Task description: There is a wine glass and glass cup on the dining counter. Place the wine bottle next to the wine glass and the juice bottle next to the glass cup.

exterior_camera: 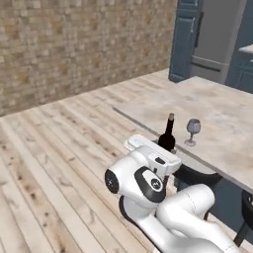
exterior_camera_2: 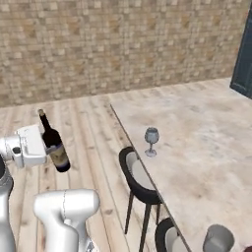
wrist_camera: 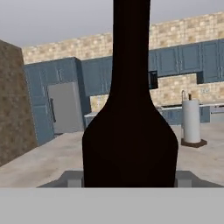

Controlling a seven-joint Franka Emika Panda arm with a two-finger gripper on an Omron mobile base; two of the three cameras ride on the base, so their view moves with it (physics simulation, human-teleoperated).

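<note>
1. The gripper (exterior_camera_2: 49, 150) is clamping the wine bottle (exterior_camera_2: 53, 142) around its body, holding it upright in the air off the dining counter (exterior_camera_2: 206, 138).
2. The wine glass (exterior_camera_2: 151, 141) is standing near the counter's edge.
3. The glass cup (exterior_camera_2: 218, 239) is sitting farther along that edge.

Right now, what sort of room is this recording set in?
A simulated home kitchen with a dining area, most likely: blue cabinets, a steel fridge, and a long marble-look dining counter holding a wine glass.
</note>
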